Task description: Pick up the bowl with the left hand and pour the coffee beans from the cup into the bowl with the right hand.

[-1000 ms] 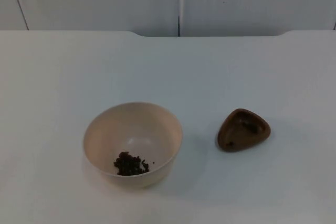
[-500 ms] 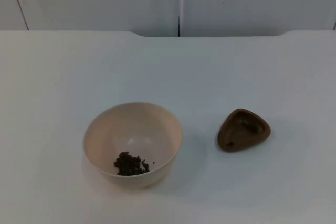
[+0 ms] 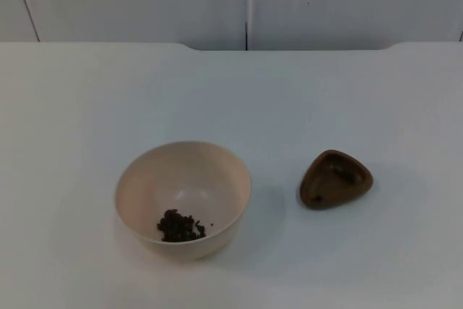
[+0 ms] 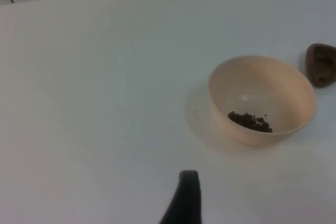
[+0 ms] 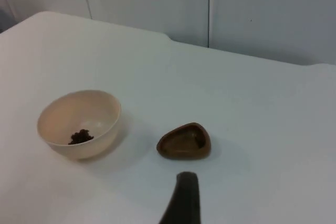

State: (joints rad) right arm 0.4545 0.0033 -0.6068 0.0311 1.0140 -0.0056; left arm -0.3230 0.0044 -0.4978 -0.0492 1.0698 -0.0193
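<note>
Bowl: you have the cream bowl standing upright on the white table, toward the near-left part of the top view; you also see it from the left wrist and the right wrist
Coffee beans: a small dark heap of coffee beans lies inside the bowl, against its near inner wall; from the left wrist you see the same heap low in the bowl
Cup: the small brown cup, rounded-triangular in outline, sits on the table to the right of the bowl, apart from it with bare table between them; from the right wrist its hollow looks dark, and you cannot tell whether any beans are in it
Left gripper: one black fingertip stands over bare table, near the bowl but not touching it; you cannot tell from this whether the tool is released or clenched, and it grasps nothing you can see
Right gripper: one black fingertip stands over bare table just short of the cup, clear of it; here too you cannot tell released from clenched
Partition: the grey partition wall closes the far edge of the table
</note>
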